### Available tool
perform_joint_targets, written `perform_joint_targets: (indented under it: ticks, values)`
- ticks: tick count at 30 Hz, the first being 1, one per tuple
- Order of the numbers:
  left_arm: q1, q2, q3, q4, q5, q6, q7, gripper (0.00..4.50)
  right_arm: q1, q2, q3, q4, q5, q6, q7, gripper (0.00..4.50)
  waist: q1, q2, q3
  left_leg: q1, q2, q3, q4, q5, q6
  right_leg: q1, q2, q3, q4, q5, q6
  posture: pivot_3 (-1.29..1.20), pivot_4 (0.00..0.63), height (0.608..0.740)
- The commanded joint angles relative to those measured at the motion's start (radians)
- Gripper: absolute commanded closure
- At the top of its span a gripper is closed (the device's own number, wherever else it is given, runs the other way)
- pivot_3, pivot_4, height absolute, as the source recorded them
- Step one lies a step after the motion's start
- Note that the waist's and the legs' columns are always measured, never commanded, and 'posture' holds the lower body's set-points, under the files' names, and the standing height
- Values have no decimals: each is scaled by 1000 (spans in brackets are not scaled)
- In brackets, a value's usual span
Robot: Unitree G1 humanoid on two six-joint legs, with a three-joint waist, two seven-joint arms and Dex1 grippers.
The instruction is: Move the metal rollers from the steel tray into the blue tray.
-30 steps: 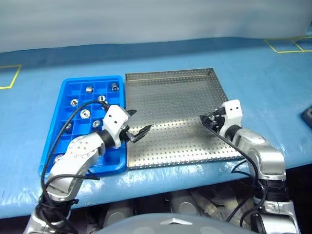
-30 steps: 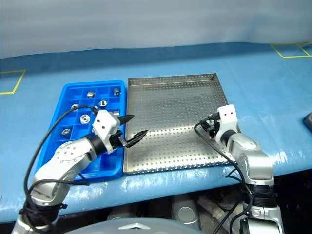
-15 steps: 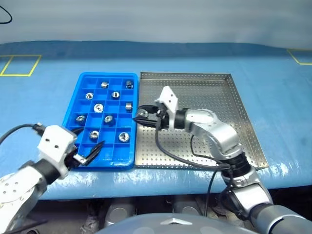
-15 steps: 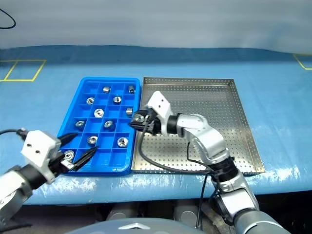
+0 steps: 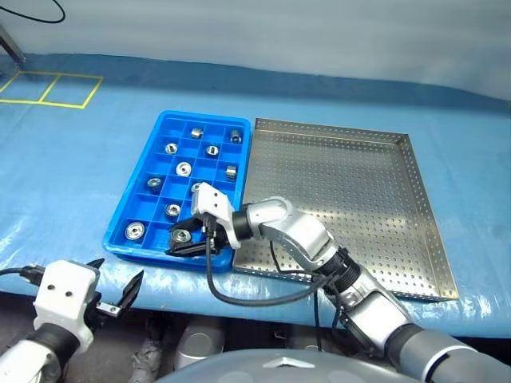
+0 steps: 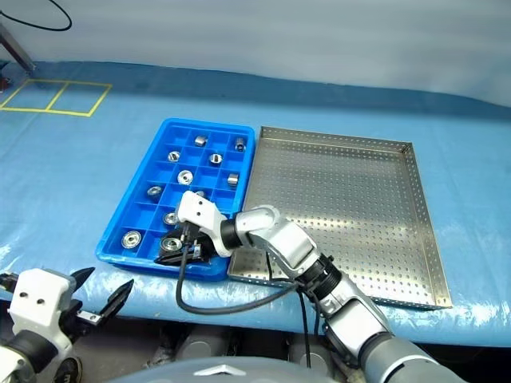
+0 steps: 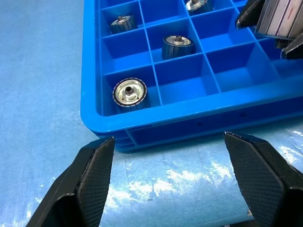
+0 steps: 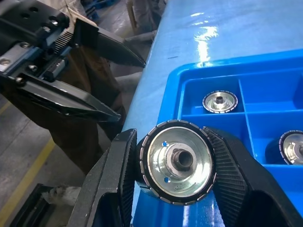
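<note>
The blue tray [image 5: 132, 199] holds several metal rollers [image 5: 184, 168] in its compartments. To its right lies the steel tray [image 5: 343, 199], its perforated floor bare. My right gripper [image 5: 188, 241] reaches across to the blue tray's near row and is shut on one metal roller [image 8: 179, 162], held just above the compartments by the middle of that row. My left gripper [image 5: 118, 275] hangs open with nothing in it, off the table's front edge, just short of the blue tray's near left corner. In the left wrist view, a roller [image 7: 129, 92] sits in the corner compartment beyond my open fingers [image 7: 94, 179].
A blue cover [image 5: 72, 159] lies over the table, with yellow tape lines [image 5: 48, 88] at the far left. A black cable [image 5: 239, 291] loops from my right wrist over the table's front edge. The steel tray's low rim [image 5: 423, 207] rises on its right side.
The camera has swung left. My right gripper carried a roller from the steel tray leftward over the blue tray's near row. My left arm drew back off the tray past the table edge.
</note>
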Motion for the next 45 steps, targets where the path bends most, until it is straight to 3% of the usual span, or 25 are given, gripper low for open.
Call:
perform_joint_targets:
  ticks: [1,10,11,15,20,24,28,30,36,39,45]
  values:
    - [-17,29,-27,-27,-18,-21,42,469,-30,40,-22,49,-13,-49,1,2652,-1,1,0,0,0,0,-1,1,-1,0,2,0,0,0,0,275,150,740]
    - [-88,87,-52,-27,-52,19,89,469,-46,83,-43,157,-62,-77,-19,2652,-11,0,0,1,1,-4,-5,3,-4,0,7,0,0,2,-6,252,150,740]
    - [-94,92,-54,-27,-54,23,93,469,-46,83,-45,157,-65,-79,-18,1927,-12,0,0,1,1,-4,-6,3,-5,0,7,0,0,2,-6,243,150,740]
    - [-134,104,-62,-27,-62,51,92,469,-28,85,-74,123,-82,-150,-55,738,-13,0,0,1,1,-5,-7,3,-5,-1,7,-1,0,2,-6,214,150,740]
    - [-247,107,-94,-24,-68,111,75,469,-2,68,-155,-4,-36,-108,-91,738,-23,0,0,1,1,-6,-8,3,-6,-1,7,-1,0,2,-6,152,150,740]
    - [-427,73,-174,18,-91,120,60,469,39,45,-272,-130,-32,-121,-203,738,-31,1,0,1,0,-6,-7,4,-6,0,7,-1,0,3,-6,95,150,740]
    - [-643,34,-293,108,-45,84,25,469,115,-61,-406,-223,-66,-163,-294,738,-48,0,-1,2,-1,-6,-7,4,-6,1,6,0,0,4,-5,-18,150,740]
    - [-741,28,-349,175,0,68,1,469,156,-152,-473,-263,-38,-93,-290,738,-57,0,-1,2,-1,-6,-6,4,-6,1,6,0,0,4,-4,-70,150,740]
    - [-958,10,-520,403,153,-27,-107,469,302,-354,-643,-302,-14,-53,-299,738,-117,3,-1,2,1,-1,-7,3,-4,0,5,3,0,4,-4,-212,150,740]
    - [-1028,-11,-572,485,173,-61,-178,469,386,-423,-686,-316,-15,-40,-292,169,-159,3,-1,2,3,2,-7,2,-2,-1,5,5,0,5,-4,-267,150,740]
    - [-1118,-42,-622,596,209,-107,-281,469,475,-455,-739,-414,13,-72,-297,43,-224,3,-1,3,3,10,-3,-4,8,-1,6,13,0,7,1,-353,150,740]
